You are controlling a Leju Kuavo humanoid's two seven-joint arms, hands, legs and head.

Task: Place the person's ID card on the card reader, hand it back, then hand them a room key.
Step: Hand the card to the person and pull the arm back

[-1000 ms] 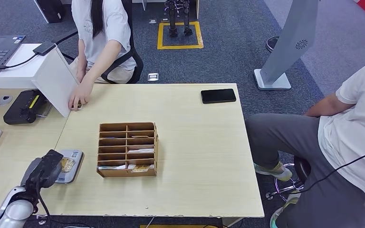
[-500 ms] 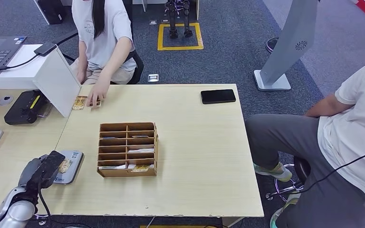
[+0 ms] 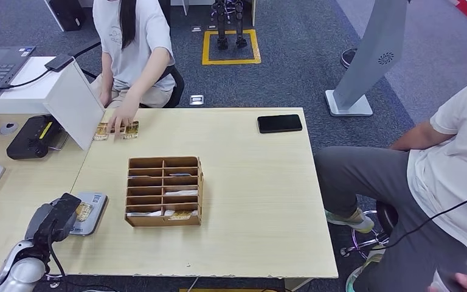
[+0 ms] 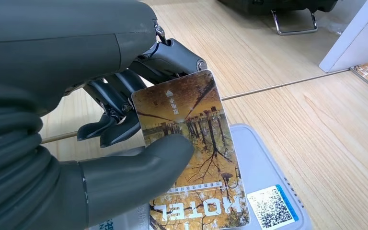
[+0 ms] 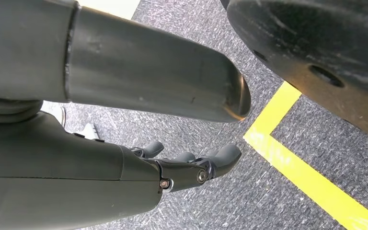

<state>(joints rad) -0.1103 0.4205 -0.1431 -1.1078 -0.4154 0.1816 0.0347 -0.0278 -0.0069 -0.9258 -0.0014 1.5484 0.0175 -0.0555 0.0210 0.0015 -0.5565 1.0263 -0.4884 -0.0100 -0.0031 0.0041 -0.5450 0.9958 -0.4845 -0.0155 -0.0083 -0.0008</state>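
glossy card [image 4: 191,158] pinched by left hand [image 4: 100,143], over grey rounded card reader [image 4: 263,163]

Left arm: I see it entering low at the table's near-left corner, silver forearm rising to the left hand [image 3: 58,218]. In the wrist view that hand [image 4: 124,110] pinches a card [image 4: 191,148], thumb pressed on its face, darker fingers [image 4: 110,103] curled behind it.

Right arm: hanging down. Right hand [image 5: 191,167] holds nothing; its fingers lie straight, close side by side, tips slightly bent, above the floor.
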